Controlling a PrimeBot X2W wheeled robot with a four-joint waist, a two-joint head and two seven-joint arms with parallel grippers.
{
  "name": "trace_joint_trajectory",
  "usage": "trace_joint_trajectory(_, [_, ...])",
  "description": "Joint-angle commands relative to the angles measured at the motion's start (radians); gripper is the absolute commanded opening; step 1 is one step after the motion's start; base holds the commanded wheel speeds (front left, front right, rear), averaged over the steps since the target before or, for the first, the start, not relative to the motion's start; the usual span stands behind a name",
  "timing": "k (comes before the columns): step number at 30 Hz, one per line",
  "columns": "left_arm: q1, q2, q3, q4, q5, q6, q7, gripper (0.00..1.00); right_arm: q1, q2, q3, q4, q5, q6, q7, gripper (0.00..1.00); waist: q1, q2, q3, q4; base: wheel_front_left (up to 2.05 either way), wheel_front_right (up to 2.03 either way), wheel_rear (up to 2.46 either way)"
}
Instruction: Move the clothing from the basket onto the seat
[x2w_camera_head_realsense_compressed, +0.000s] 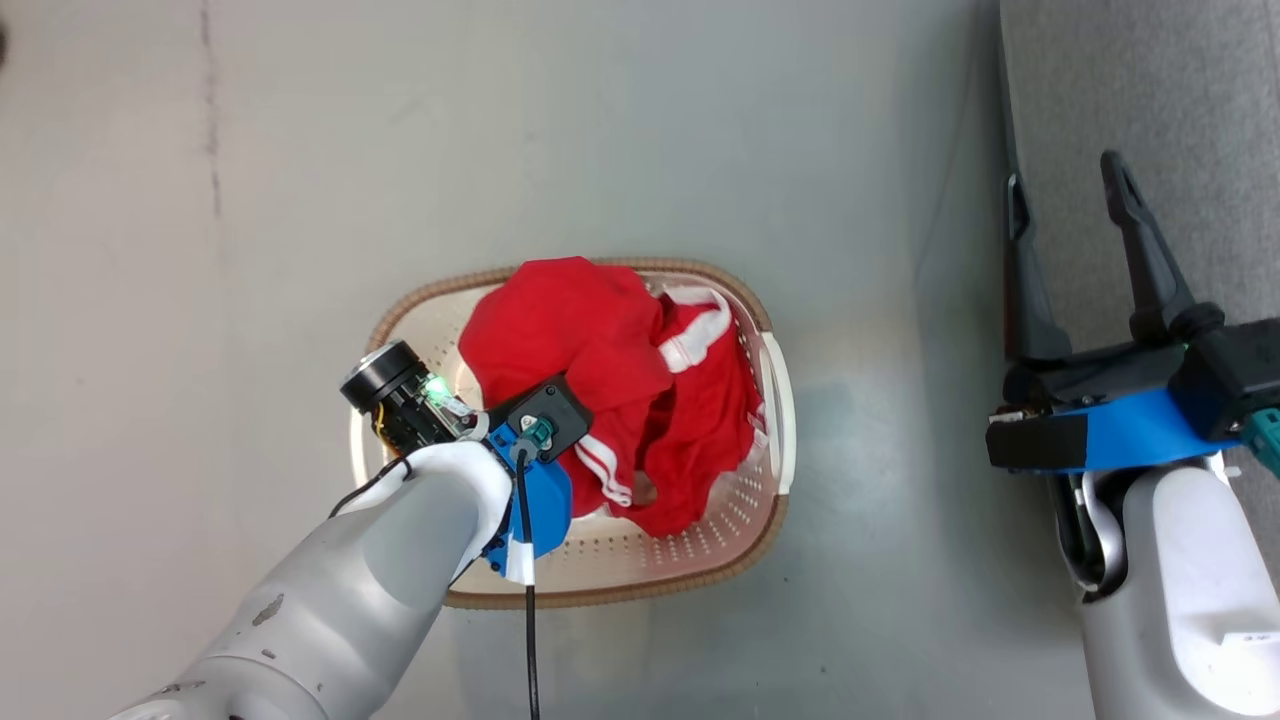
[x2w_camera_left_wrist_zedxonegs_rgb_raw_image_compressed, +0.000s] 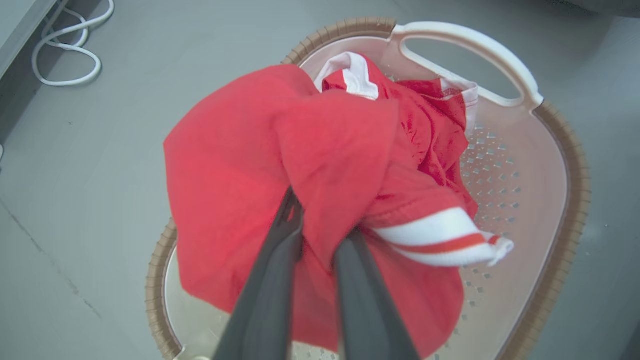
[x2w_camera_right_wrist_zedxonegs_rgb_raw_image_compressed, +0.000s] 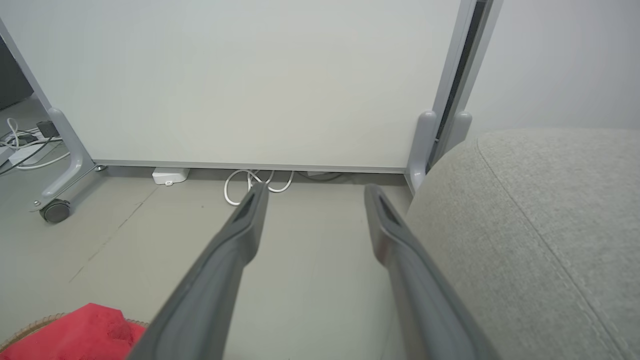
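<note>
**Your left gripper (x2w_camera_left_wrist_zedxonegs_rgb_raw_image_compressed: 320, 217) is closed tight on a fold of the clothing (x2w_camera_left_wrist_zedxonegs_rgb_raw_image_compressed: 235, 165), which sits in the basket (x2w_camera_left_wrist_zedxonegs_rgb_raw_image_compressed: 565, 200).**
Lift straight up until the trailing hems clear the rim beneath it. Then carry rightward to the seat (x2w_camera_right_wrist_zedxonegs_rgb_raw_image_compressed: 540, 210), just right of your empty, wide-spread right gripper (x2w_camera_right_wrist_zedxonegs_rgb_raw_image_compressed: 312, 197). The grey floor (x2w_camera_head_realsense_compressed: 600, 120) is smooth, and a wheeled panel (x2w_camera_right_wrist_zedxonegs_rgb_raw_image_compressed: 250, 75) stands ahead.

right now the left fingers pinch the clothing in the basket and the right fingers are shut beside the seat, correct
No: the right fingers are open beside the seat, per the right wrist view. The left fingers do pinch the clothing.
</note>
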Motion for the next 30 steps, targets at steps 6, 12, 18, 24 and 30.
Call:
trace_joint_trajectory(6, [0.034, 0.014, 0.072, -0.095, -0.047, 0.005, -0.009, 0.00, 0.061, -0.004, -0.011, 0.017, -0.008, 0.000, -0.004, 1.00, 0.0001, -0.0001, -0.127, 0.046, 0.00, 0.00, 0.00])
trace_joint_trajectory(12, [0.074, 0.043, 0.147, -0.211, -0.048, 0.025, -0.009, 0.00, 0.100, -0.004, -0.012, 0.033, -0.009, 0.000, -0.004, 1.00, 0.0001, -0.0001, -0.203, 0.055, 0.00, 0.00, 0.00])
trace_joint_trajectory(18, [0.124, 0.064, 0.229, -0.323, -0.035, 0.045, -0.009, 0.00, 0.138, -0.004, -0.014, 0.045, -0.008, 0.000, -0.004, 1.00, 0.0001, -0.0001, -0.275, 0.062, 0.00, 0.00, 0.00])
trace_joint_trajectory(24, [0.165, 0.068, 0.292, -0.395, -0.019, 0.055, -0.009, 0.00, 0.172, -0.004, -0.008, 0.055, -0.004, 0.000, -0.004, 1.00, 0.0001, -0.0001, -0.332, 0.068, 0.00, 0.00, 0.00])
trace_joint_trajectory(30, [0.204, 0.069, 0.359, -0.452, 0.000, 0.059, -0.009, 0.00, 0.213, -0.004, 0.001, 0.069, 0.004, 0.000, -0.004, 1.00, 0.0001, -0.0001, -0.399, 0.073, 0.00, 0.00, 0.00])
